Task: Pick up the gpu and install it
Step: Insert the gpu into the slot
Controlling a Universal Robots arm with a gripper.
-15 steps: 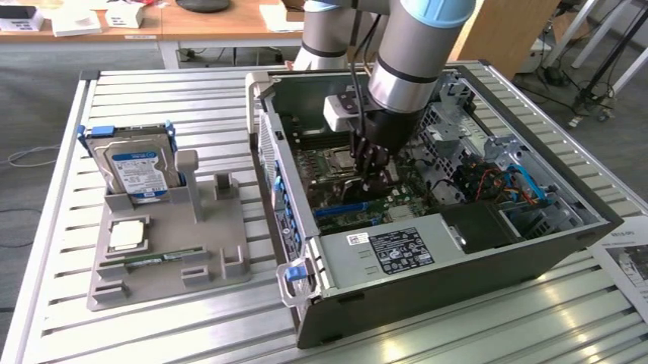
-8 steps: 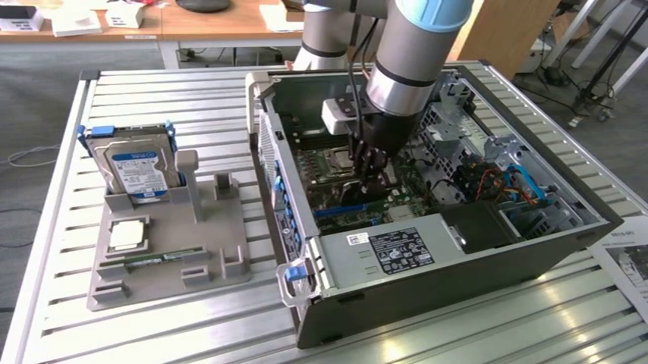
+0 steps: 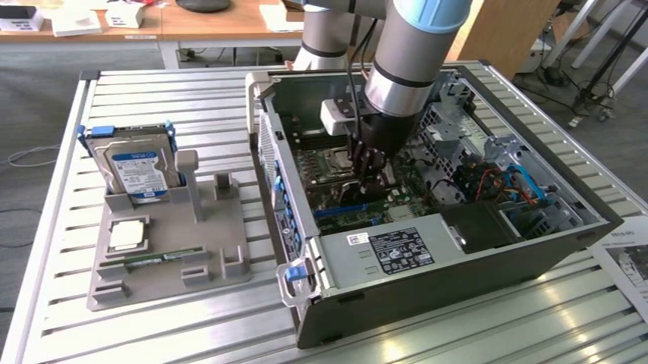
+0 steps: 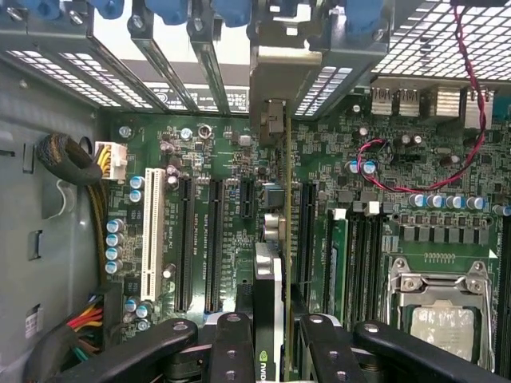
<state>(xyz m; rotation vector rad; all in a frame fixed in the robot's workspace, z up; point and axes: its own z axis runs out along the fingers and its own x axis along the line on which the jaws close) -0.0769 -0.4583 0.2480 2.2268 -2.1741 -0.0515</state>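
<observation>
The gpu [image 4: 270, 275] is seen edge-on, a thin dark card with a green board edge, standing upright over the motherboard [image 4: 200, 159] between the long black slots. Its silvery end bracket [image 4: 271, 80] reaches up to the slotted rear wall of the case. My gripper [image 4: 271, 323] is shut on the card, one black finger [image 4: 231, 339] on each side. In the exterior view the gripper [image 3: 369, 168] is lowered deep inside the open computer case [image 3: 456, 265], just above the board, and the gpu [image 3: 377, 184] is mostly hidden beneath the fingers.
A white slot [image 4: 152, 231] and the CPU socket [image 4: 439, 319] flank the card; red wires [image 4: 471, 80] cross one corner of the board. On the exterior view's left a grey holder [image 3: 172, 250] carries a hard drive [image 3: 142, 171], a chip [image 3: 127, 235] and a memory stick [image 3: 162, 260].
</observation>
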